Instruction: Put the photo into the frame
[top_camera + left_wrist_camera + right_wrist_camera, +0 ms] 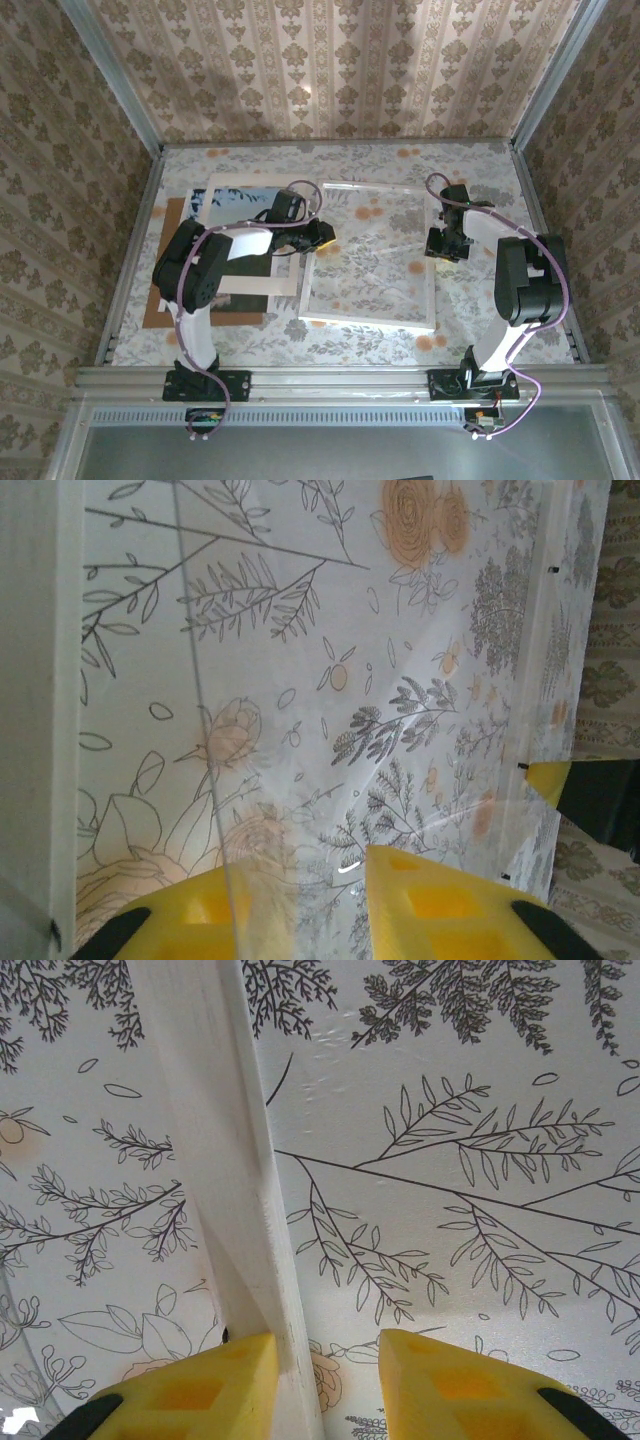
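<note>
Brown board [163, 265]: lies flat at the far left of the table, partly under the other sheets.
Photo [240, 198]: lies left of the frame and well apart from the right gripper. A strip of pale blue sky shows in the window of the white mat [255, 285], which lies over it.
Photo, handling: probably thin, light and bendy, with a surface that marks easily. I would take it by one free edge. The mat likely has to come off first, because its border covers the edges.
Left gripper [322, 235]: at the frame's left edge. In the left wrist view the left gripper [305, 880] has its yellow fingers [440, 905] parted. The thin edge of the clear pane [195, 680] runs up through the gap, with room to spare. Nothing is clamped.
Frame [368, 321]: flat on the floral table between the two arms, with the table pattern showing through the pane.
Frame, handling: the rails look stiff, the frame light for its span. The pane looks slick and flexes or cracks if pinched, so grip the white rail [215, 1160], not the pane.
Right gripper [443, 243]: at the frame's right edge. In the right wrist view the right gripper [325, 1345] straddles the rail. One finger is against it and a gap shows at the other, so it looks unclamped.
</note>
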Robot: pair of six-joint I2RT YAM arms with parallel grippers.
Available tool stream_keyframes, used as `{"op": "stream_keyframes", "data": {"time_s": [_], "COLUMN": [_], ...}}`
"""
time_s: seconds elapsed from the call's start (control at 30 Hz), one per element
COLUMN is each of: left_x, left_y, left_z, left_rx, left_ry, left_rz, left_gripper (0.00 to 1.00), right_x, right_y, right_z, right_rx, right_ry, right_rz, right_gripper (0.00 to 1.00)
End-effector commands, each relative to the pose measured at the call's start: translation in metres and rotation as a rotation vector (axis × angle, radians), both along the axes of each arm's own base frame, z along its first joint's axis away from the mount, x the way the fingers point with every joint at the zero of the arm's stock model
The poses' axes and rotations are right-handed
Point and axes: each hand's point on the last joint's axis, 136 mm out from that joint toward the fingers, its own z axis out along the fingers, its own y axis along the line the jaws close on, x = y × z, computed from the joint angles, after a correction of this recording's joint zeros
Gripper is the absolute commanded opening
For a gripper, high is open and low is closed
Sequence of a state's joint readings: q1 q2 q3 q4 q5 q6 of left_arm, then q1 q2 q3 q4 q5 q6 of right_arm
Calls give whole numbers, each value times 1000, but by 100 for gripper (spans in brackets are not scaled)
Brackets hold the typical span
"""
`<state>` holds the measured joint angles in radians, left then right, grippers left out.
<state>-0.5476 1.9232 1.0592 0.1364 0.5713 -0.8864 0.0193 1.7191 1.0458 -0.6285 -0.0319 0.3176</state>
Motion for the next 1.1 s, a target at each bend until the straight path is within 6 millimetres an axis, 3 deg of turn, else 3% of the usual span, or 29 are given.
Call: {"op": "stream_keyframes", "data": {"time_s": [0.0,0.17,0.33,0.63,0.83,1.07], "left_x": [-6,-9,-9,-15,-13,-8], "left_y": [7,13,14,17,16,8], "left_z": [9,5,0,-6,3,31], "left_rx": [1,22,23,30,-17,-116], "left_ry": [-6,11,26,40,24,8], "left_rz": [-35,-54,-71,-94,-53,-7], "left_gripper": [30,35,34,5,0,0], "right_x": [-5,-5,-5,-5,-4,0], "right_y": [-6,-7,-6,-7,-7,-6], "right_z": [-6,-7,-7,-8,-5,7], "right_rx": [-19,-22,-23,-29,-28,-21], "right_ry": [10,12,12,13,7,-34], "right_rz": [-23,-23,-20,-19,-19,-23], "right_gripper": [34,34,34,34,34,35]}}
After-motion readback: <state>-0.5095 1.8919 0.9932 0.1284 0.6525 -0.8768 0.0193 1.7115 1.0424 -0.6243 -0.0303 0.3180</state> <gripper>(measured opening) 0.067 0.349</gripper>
